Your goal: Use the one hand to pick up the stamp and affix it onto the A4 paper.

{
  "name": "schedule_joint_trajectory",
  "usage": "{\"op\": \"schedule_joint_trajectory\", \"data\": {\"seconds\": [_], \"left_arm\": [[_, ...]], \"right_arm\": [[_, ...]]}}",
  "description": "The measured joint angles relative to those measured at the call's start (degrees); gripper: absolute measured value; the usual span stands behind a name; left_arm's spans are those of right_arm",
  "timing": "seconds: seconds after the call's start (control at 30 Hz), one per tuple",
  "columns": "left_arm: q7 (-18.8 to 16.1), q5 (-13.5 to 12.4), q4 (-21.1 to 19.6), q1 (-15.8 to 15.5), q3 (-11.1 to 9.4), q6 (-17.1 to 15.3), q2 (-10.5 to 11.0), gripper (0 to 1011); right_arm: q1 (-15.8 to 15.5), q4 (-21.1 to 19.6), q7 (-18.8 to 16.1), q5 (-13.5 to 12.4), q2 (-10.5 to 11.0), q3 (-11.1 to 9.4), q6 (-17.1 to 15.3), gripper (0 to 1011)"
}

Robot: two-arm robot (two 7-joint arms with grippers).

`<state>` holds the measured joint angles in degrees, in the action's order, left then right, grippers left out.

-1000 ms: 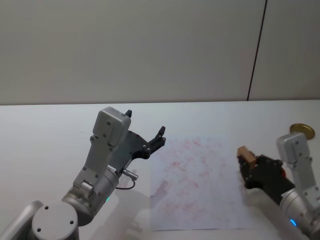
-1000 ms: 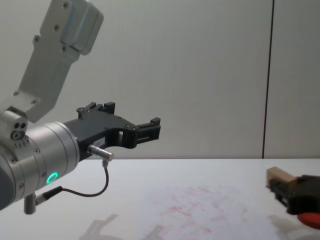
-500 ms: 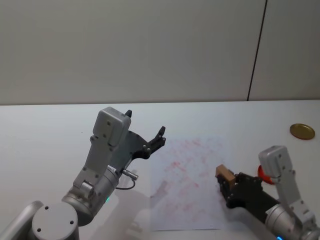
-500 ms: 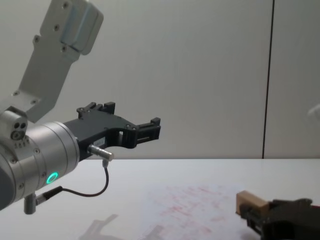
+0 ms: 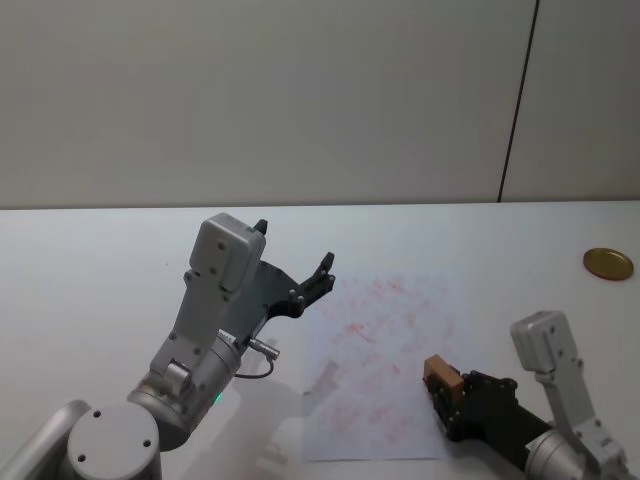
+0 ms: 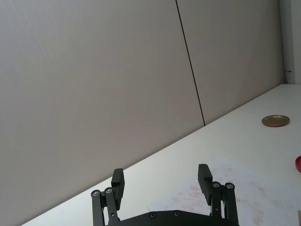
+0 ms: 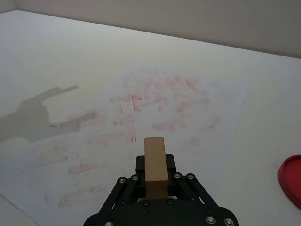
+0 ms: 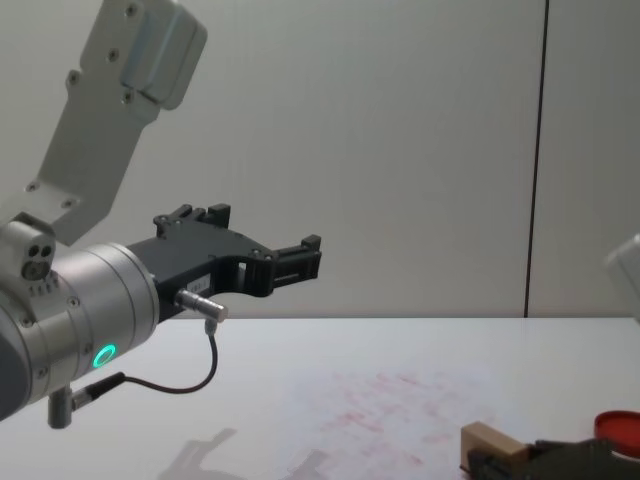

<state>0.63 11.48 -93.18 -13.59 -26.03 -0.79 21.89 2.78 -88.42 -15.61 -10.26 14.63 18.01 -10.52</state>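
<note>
Jaws of right hand (image 5: 443,390) clamped on stamp (image 5: 440,372) over paper (image 5: 380,310); print may be smeared by tilt. Left hand (image 5: 292,247) parked beside paper, jaws apart.

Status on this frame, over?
Right tool shut on stamp, over near right corner of A4 paper; contact unclear. Left tool open, raised at left. Red ink pad beside the sheet.

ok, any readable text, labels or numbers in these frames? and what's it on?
No readable text anywhere.
On the A4 paper, red prints: smudged, no letters legible.
On the stamp in the right gripper jaws: plain wood, no marking visible.
</note>
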Motion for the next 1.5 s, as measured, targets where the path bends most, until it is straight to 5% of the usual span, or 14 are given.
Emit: {"op": "schedule_joint_trajectory", "data": {"seconds": [0.83, 1.5], "left_arm": [[0.0, 0.0, 0.0, 0.0, 0.0, 0.0, 0.0, 993], [0.0, 0.0, 0.0, 0.0, 0.0, 0.0, 0.0, 993]], "right_arm": [[0.01, 0.74, -0.44, 1.62, -0.05, 0.4, -2.25, 221], [-0.79, -2.31, 3.66, -1.39, 1.78, -2.05, 4.42, 221]]}}
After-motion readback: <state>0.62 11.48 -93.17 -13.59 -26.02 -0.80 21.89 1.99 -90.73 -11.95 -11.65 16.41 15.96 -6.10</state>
